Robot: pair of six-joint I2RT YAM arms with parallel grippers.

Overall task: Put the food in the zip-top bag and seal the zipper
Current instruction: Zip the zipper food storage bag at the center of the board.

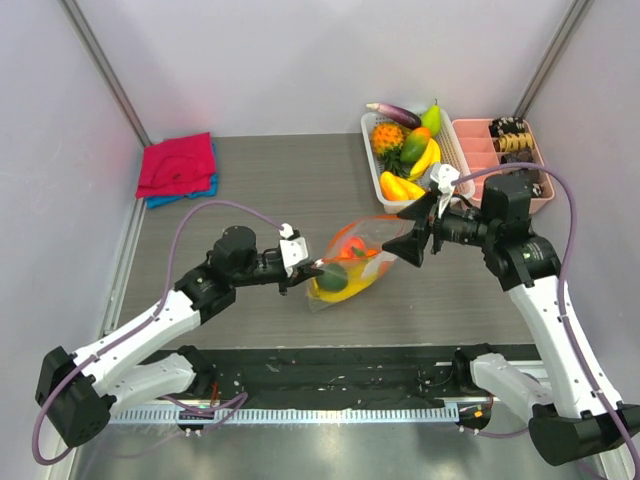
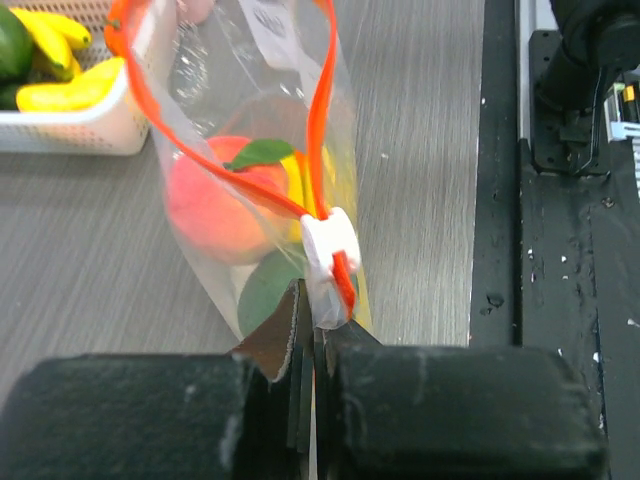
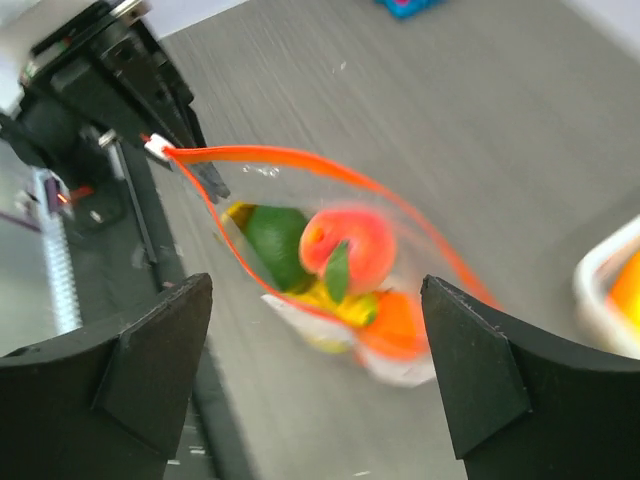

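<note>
- The left tool (image 2: 312, 330) is pressed together, pinching the near end of the thin orange-red zipper (image 2: 318, 120) on a crinkly clear plastic zip-top bag (image 1: 350, 262). It grips right at a small white slider (image 2: 330, 238). This grip probably anchors the corner so the mouth can be drawn shut.
- The right tool (image 3: 315, 370) is spread wide and holds nothing. It hovers at the bag's opposite end, with one black finger showing on each side of the bag in its own view. It seems ready to take that end.
- The bag sits straight ahead of the left tool's fingertips, between the two tools, and appears to rest on the grey wood-grain worktop (image 1: 270, 180).
- The bag's mouth gapes open. The two zipper strips bow apart into a long loop, so the sealing is not yet done.
- Glossy toy food shows through the plastic: a round pinkish-red fruit (image 2: 210, 205) with a green leaf, a dark green fruit (image 3: 275, 240), an orange piece (image 3: 395, 330), and something yellow beneath them.
- Beyond the right tool stands a white plastic basket (image 1: 372, 150) holding more toy produce.
</note>
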